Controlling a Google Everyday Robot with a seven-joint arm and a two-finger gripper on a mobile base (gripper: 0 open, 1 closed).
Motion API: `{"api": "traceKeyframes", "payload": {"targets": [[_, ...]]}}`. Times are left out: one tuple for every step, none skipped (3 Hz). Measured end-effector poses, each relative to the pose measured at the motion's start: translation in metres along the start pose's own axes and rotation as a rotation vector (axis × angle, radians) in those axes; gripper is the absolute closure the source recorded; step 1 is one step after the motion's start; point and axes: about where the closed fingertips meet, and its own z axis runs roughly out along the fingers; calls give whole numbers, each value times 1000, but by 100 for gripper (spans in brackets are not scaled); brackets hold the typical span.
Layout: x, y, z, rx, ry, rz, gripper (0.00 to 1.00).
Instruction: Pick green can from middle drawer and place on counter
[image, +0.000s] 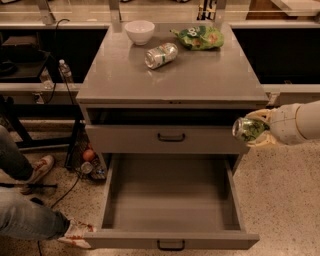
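My gripper (257, 129) is at the right of the cabinet, level with the upper drawer front, and is shut on the green can (246, 129). The can lies on its side in the fingers with its silver end facing left. The middle drawer (170, 200) is pulled out at the bottom and its tray holds nothing. The counter (200, 75) lies above and to the left of the can.
On the counter stand a white bowl (139, 31), a paler silver-white can (161, 55) on its side and a green crisp bag (199, 37). A person's legs and shoes (40, 170) are at the left on the floor. A closed drawer front (170, 137) sits above the open drawer.
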Motion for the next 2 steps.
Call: {"api": "traceKeyframes", "payload": {"targets": [[0,0,0,0,0,0,100],[11,-27,-13,17,-54,48,100]]}}
